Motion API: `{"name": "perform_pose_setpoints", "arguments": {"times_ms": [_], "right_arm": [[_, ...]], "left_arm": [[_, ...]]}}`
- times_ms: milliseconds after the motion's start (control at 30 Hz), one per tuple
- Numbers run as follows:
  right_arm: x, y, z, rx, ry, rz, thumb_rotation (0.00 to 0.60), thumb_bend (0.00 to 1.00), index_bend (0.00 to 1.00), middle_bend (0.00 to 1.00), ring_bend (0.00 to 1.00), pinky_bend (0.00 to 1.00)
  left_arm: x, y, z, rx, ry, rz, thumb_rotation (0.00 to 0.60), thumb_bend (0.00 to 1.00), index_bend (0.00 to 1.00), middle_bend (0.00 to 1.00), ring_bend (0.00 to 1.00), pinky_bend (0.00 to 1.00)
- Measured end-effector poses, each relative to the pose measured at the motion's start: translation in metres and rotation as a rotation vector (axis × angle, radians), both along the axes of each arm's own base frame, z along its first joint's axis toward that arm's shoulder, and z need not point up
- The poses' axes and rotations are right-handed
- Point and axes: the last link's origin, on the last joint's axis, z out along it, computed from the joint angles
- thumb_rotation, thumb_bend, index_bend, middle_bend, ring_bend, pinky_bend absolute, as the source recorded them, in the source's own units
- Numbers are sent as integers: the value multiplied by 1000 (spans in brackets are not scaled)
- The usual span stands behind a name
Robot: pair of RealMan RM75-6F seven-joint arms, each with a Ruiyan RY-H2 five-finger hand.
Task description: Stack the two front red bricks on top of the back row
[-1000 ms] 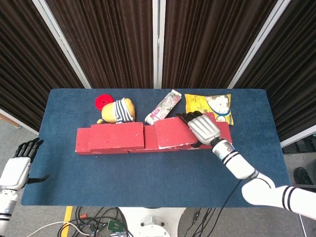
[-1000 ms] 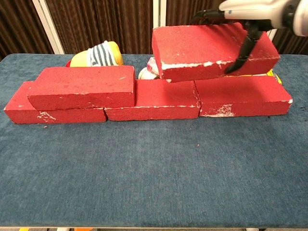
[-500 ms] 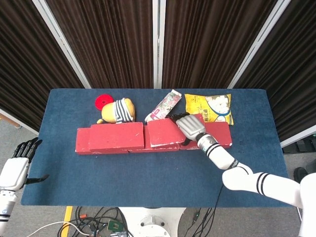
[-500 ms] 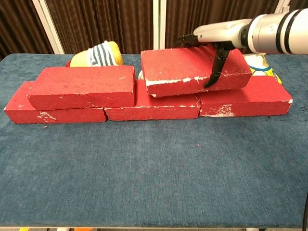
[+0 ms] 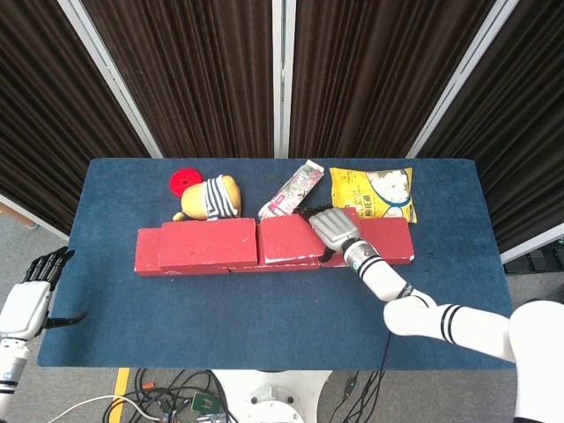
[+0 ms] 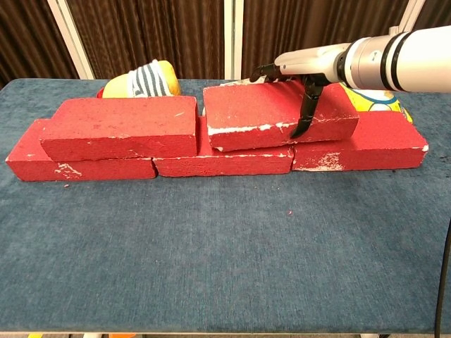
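Bricks dominate the blue table (image 5: pixel 264 308): a back row of 3 red bricks (image 6: pixel 225 158) lies end to end across the middle, running from 9 o'clock to 3 o'clock in the head view. On top of that row sit 2 more. The left upper brick (image 6: pixel 120 127) rests flat over the left end of the row, and the right upper brick (image 6: pixel 271 116) lies just beside it toward 3 o'clock, spanning the middle and right bricks below; whether its underside fully touches them cannot be told. The right hand (image 5: pixel 333 227) grasps this right upper brick, palm laid over its top and a dark thumb (image 6: pixel 306 113) hooked down its front face, with other fingers reaching over the far edge. The left hand (image 5: pixel 31 295) hangs off the table at about 8 o'clock, released, fingers apart and holding nothing. Behind the bricks, toward 12 o'clock, lie a yellow snack bag (image 5: pixel 374 192), a striped plush toy (image 5: pixel 210 196), a pink tube (image 5: pixel 293 189) set on a slant, and a small red disc (image 5: pixel 185 181) next to the toy.
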Motion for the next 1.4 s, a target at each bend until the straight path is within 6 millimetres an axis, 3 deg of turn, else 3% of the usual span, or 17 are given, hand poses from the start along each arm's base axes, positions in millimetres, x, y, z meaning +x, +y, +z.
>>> {"name": "perform_pose_setpoints", "arguments": {"times_ms": [500,1400], "right_arm": [[4,-1,-11,22,2,-30,600,107,0,169,205,216],[13,2,-14,20,-3,-92,600,106,0,165,202,209]], "left_arm": [[-5,1,-1,-16,-34,24,600,0,0,0,0,0],[-7,1,-3,-31,-58,28,600,0,0,0,0,0]]}}
